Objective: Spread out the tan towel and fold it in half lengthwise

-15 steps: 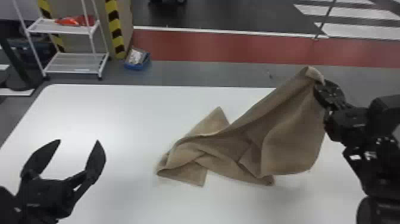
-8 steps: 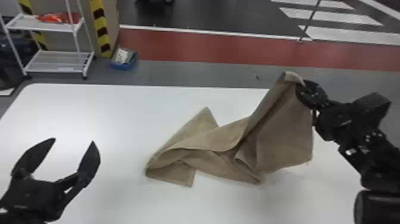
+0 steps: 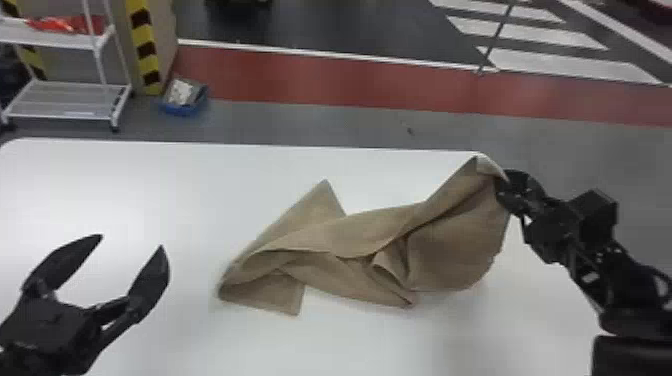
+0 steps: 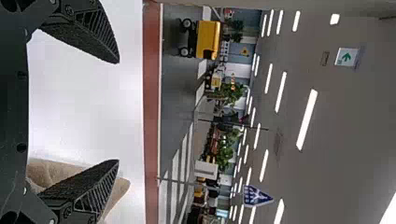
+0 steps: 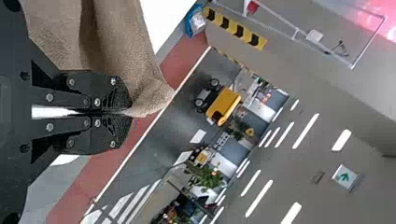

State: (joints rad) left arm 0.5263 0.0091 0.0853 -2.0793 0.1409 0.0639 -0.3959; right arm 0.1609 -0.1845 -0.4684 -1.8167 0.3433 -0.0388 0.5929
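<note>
Nearest, to the left of the tan towel (image 3: 370, 235) and well apart from it, is the left pincer (image 3: 131, 240), its two black fingers spread wide with nothing between them. In the left wrist view, part of the towel shows behind one finger of the left pincer (image 4: 118, 111).

The towel lies twisted and bunched on the white bench (image 3: 150, 190), with one pointed flap turned toward the bench's far edge and another toward the near side. Its right end is raised and drapes down in loose folds. At the top of that raised end is the right pincer (image 3: 504, 187), pressed together and pinching the towel close to a corner; in the right wrist view a small tip of cloth sticks out past the fingers of the right pincer (image 5: 126, 113).

Beyond the towel, off to the left, stand a white wheeled rack (image 3: 75, 100) with red items (image 3: 65, 25) on its upper shelf, a yellow-and-black striped post (image 3: 145, 47) and, just beside that, a blue bin (image 3: 184, 107) on the floor. Straight beyond the towel runs a red floor band (image 3: 320, 80); farther off, to the right, are white crossing stripes (image 3: 530, 35).
</note>
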